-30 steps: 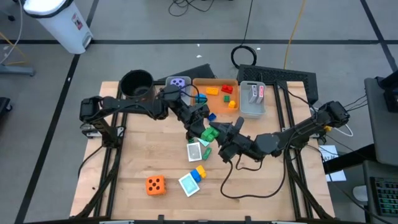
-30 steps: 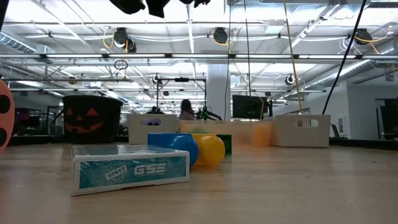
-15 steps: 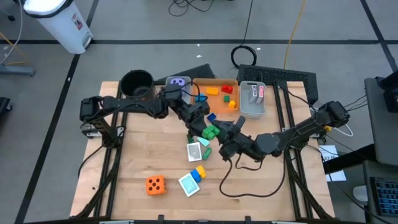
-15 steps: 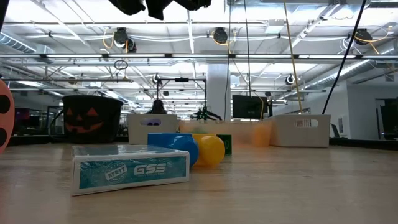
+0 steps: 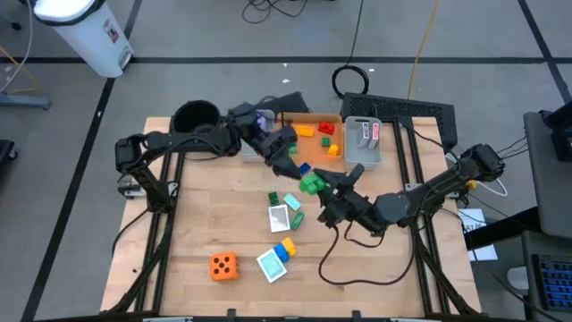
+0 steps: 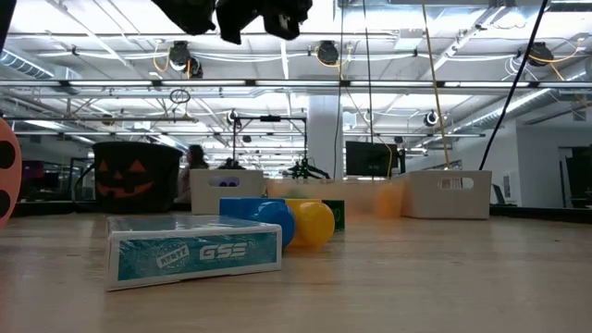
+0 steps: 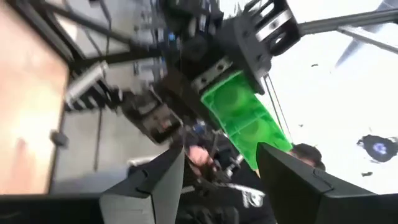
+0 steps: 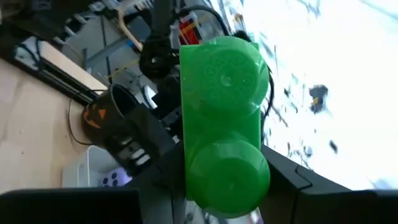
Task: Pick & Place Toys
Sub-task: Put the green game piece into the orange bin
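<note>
A green two-stud brick [image 5: 311, 185] hangs above the table's middle, with my right gripper [image 5: 325, 190] shut on it. My left gripper [image 5: 288, 157] stands open a little beyond it toward the far edge, and nothing is between its fingers [image 7: 155, 180]. The left wrist view looks at the green brick [image 7: 245, 118] from close by. On the table below lie small green bricks [image 5: 274, 199], a blue brick [image 5: 304, 168], flat cards [image 5: 280, 217], a blue and yellow brick [image 5: 286, 248] and an orange die [image 5: 223, 266]. A purple die [image 5: 260, 117] sits at the back. My right gripper pinches one end of the green brick [image 7: 219, 87] between its two fingers, and the other end sticks out past them. The fingers lie about level and come from the table's right. The brick [image 8: 224, 118] is lifted clear of the table.
At the far edge stand a round black pot [image 5: 196, 116], an orange bin [image 5: 310, 117] with loose bricks and a grey bin [image 5: 362, 159] with cards. In the low view a teal card box [image 6: 194, 250] lies in front of blue and yellow bricks [image 6: 294, 222].
My left gripper has drawn away from the green brick toward the table's far edge, rolling as it went. The brick has stayed in my right gripper, lifted clear, and has shifted only slightly toward the right.
</note>
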Robot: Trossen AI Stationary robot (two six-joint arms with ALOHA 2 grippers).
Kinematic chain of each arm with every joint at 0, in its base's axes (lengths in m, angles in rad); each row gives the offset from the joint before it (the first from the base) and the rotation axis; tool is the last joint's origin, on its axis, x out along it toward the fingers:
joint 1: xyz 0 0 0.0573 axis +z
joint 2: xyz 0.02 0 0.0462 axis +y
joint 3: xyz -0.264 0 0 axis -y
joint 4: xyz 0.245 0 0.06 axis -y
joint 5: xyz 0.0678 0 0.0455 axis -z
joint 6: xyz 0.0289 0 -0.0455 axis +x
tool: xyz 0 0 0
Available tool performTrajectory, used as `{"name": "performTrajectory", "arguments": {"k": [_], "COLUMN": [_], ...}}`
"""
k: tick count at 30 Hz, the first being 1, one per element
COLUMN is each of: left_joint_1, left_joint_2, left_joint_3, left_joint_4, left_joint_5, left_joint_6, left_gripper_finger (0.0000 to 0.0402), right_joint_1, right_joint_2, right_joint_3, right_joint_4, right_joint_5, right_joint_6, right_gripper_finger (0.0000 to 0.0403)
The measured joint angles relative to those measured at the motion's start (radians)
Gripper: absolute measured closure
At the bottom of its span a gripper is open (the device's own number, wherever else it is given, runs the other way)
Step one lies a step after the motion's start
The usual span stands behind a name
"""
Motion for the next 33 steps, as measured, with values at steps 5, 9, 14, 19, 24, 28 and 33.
{"name": "performTrajectory", "arguments": {"k": [5,9,14,19,24,28,33], "left_joint_1": [0.092,0.161,0.227,0.265,0.295,0.322,0.361], "left_joint_2": [0.000,0.000,0.000,0.000,0.000,0.000,0.000], "left_joint_3": [0.000,0.000,0.000,0.000,0.000,0.000,0.000], "left_joint_4": [0.000,0.000,0.000,0.000,0.000,0.000,0.002], "left_joint_5": [-0.015,-0.055,-0.074,-0.084,-0.083,-0.072,-0.010], "left_joint_6": [0.151,0.252,0.333,0.407,0.464,0.482,0.488], "left_gripper_finger": [0.0192,0.0192,0.0192,0.0192,0.0192,0.0192,0.0192], "right_joint_1": [-0.021,-0.070,-0.183,-0.327,-0.510,-0.671,-0.852], "right_joint_2": [-0.030,-0.066,-0.123,-0.170,-0.161,-0.100,-0.010], "right_joint_3": [0.000,0.000,0.000,0.002,0.089,0.168,0.241], "right_joint_4": [-0.017,-0.054,-0.169,-0.343,-0.656,-0.834,-0.934], "right_joint_5": [0.003,0.002,-0.009,-0.136,-0.371,-0.574,-0.841], "right_joint_6": [0.117,0.194,0.340,0.488,0.719,0.841,0.925], "right_gripper_finger": [0.0275,0.0275,0.0275,0.0275,0.0275,0.0275,0.0275]}}
